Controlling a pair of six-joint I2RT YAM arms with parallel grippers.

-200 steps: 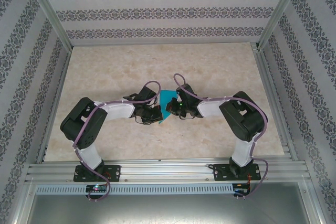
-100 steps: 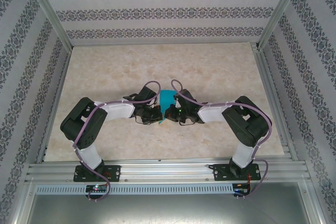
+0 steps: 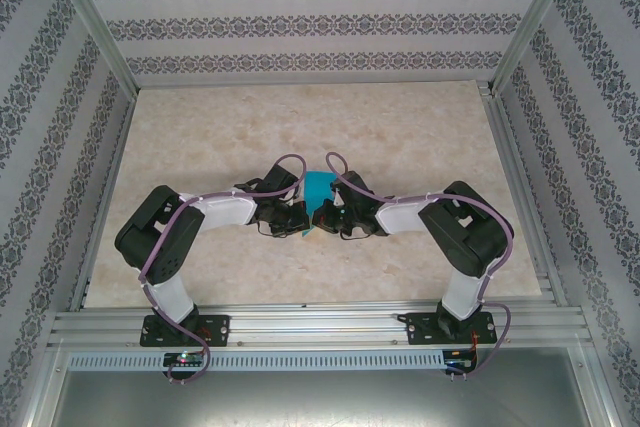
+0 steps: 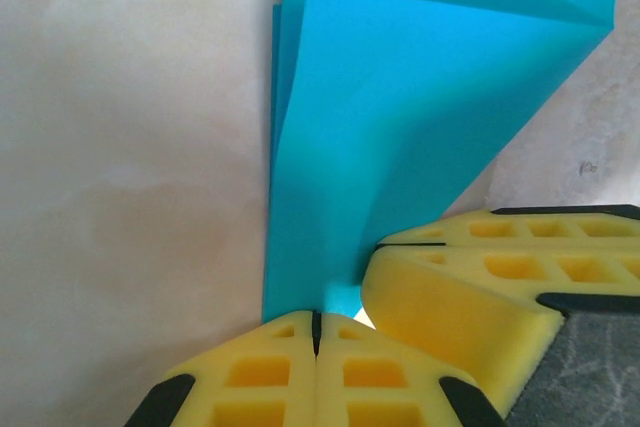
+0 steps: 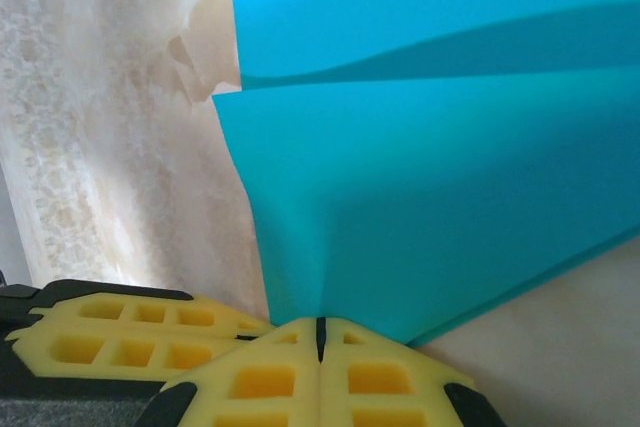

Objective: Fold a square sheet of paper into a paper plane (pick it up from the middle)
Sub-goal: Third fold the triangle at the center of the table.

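Observation:
The square sheet of paper (image 3: 318,187) is teal-blue and folded over into layers, lying on the table between the two arms. My left gripper (image 4: 316,332) is shut on its lower edge, the yellow pads pressed together on the paper (image 4: 400,127). My right gripper (image 5: 320,332) is shut on the same edge of the sheet (image 5: 430,197), right beside the left one. In the top view the left gripper (image 3: 299,221) and right gripper (image 3: 326,219) nearly touch. The paper plane is not yet finished.
The marbled beige table (image 3: 200,127) lies open around the arms. Patterned walls and aluminium posts (image 3: 95,27) enclose it on three sides. A metal rail (image 3: 320,322) runs along the near edge at the arm bases.
The right arm has shifted slightly toward the near edge, keeping its gripper close against the left gripper. The sheet between them now looks narrower. The left arm has held still.

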